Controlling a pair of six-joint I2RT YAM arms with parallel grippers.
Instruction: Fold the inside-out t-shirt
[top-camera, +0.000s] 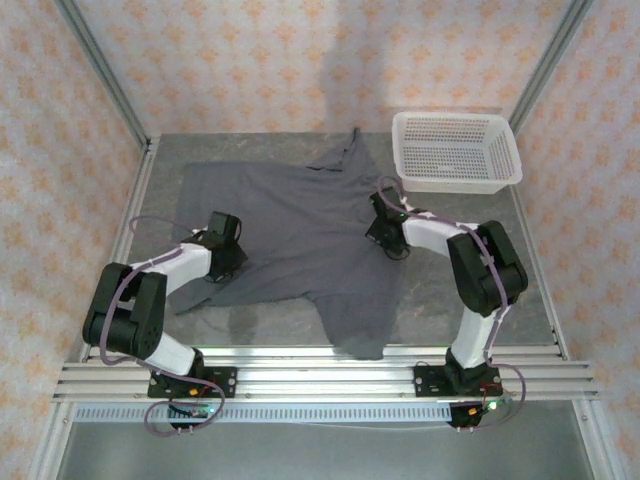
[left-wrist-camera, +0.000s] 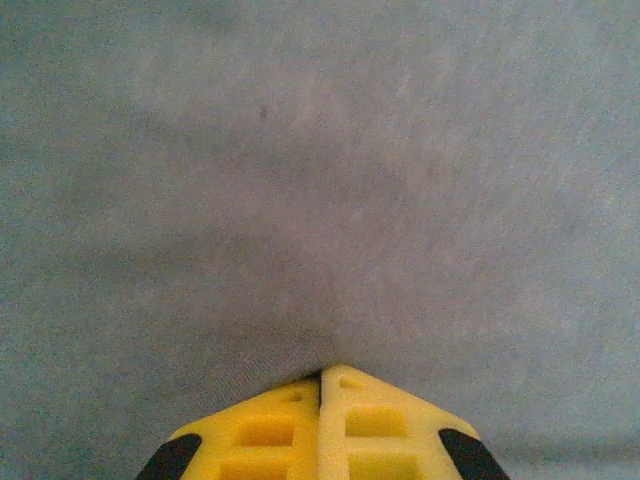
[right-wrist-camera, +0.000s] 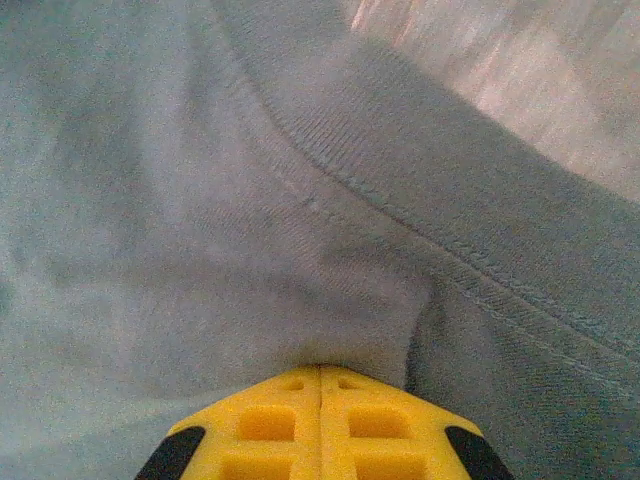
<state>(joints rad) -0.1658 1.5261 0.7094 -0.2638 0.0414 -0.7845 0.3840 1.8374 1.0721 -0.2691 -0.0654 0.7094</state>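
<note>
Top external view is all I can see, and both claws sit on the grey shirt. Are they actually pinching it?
Observer: In the left wrist view, the left gripper has its yellow fingers pressed together, and t-shirt fabric puckers into their tips.
Operator: And the other one?
Observer: The right gripper is shut too, with cloth creased at its tips.
Operator: Which part of the shirt is that?
Observer: A stitched hem runs diagonally just beyond it. I cannot tell which edge it is.
</note>
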